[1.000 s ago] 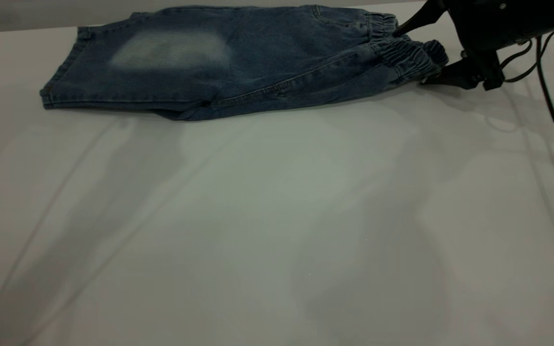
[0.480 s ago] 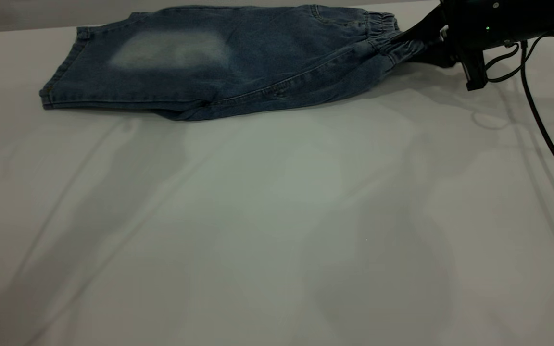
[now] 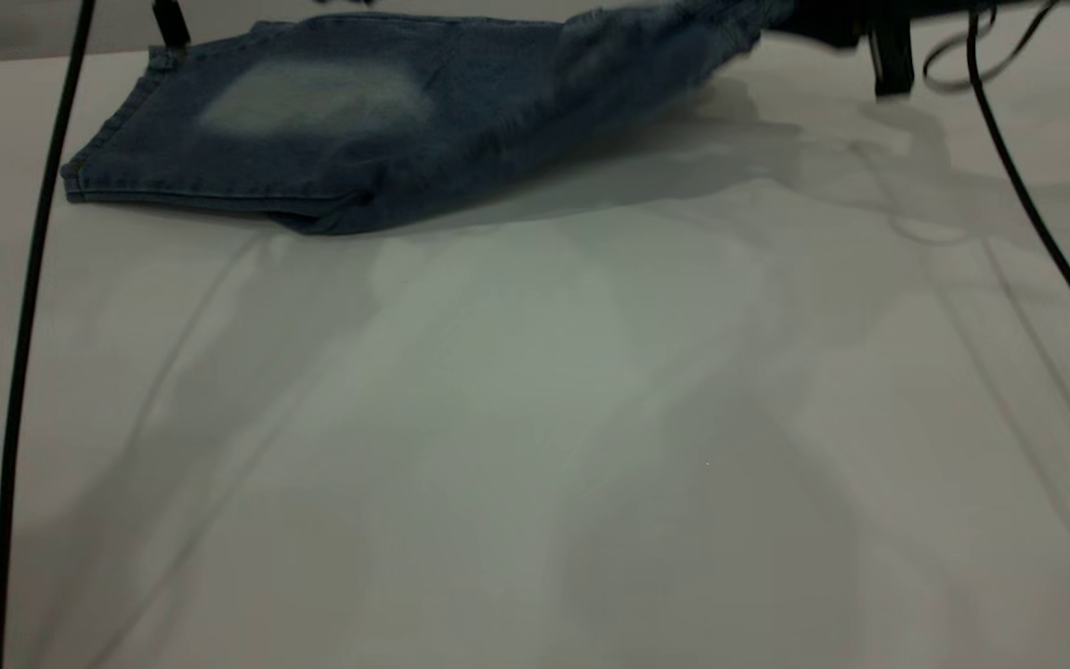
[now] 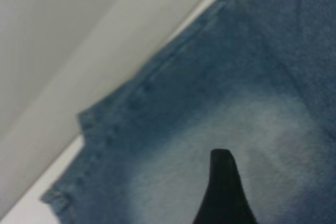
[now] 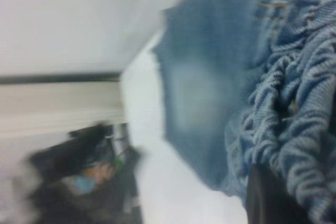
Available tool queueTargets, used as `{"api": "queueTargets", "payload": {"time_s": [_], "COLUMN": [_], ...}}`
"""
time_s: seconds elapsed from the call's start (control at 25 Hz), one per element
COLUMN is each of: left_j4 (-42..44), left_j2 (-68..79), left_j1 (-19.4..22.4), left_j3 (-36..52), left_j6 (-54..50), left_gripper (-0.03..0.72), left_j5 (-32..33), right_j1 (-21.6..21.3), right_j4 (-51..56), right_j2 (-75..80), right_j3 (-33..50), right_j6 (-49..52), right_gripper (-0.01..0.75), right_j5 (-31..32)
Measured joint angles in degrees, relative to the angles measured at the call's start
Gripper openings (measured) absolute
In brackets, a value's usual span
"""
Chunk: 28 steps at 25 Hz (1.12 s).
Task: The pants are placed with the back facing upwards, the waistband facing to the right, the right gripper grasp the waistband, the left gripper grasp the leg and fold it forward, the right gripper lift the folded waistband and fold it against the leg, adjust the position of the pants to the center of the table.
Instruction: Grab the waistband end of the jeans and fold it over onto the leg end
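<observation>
Exterior view: right tool [image 3: 823,28] clamps waistband [image 5: 286,103], now lifted.
Pants [image 3: 358,130] folding leftward starts; left tool [image 4: 223,192] grip unclear.

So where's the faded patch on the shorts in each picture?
Exterior view: the faded patch sits upper left, on the flat leg of the pants.
Left wrist view: it fills the lower middle, behind a black finger.
Right wrist view: pale area at centre.
Shared landmark: the hem edge beside the patch.
</observation>
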Motion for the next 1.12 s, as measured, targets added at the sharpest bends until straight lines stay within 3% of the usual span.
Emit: {"api": "queueTargets", "payload": {"time_s": [0.32,0.68,1.12], "left_j4": [-1.0,-0.99,4.76], "left_j2": [7.94,10.79,7.91], "left_j1": [-5.51,-12.69,-11.04], "left_j3": [0.0,0.0,-0.17], "left_j6": [0.0,-5.94,-5.76], "left_gripper": [0.468,0.468,0.458], "left_j5": [-5.66,-12.27,-0.11], "right_j1": [-0.06,-0.06,-0.06], "right_j4": [-0.28,0.09,0.25], "right_j2": [-7.99,-10.0,-10.0], "right_j3": [0.0,0.0,0.0], "right_j6": [-0.21,-0.82,-0.87], "right_gripper": [0.106,0.106,0.106], "right_j5": [11.87,11.8,11.85]}}
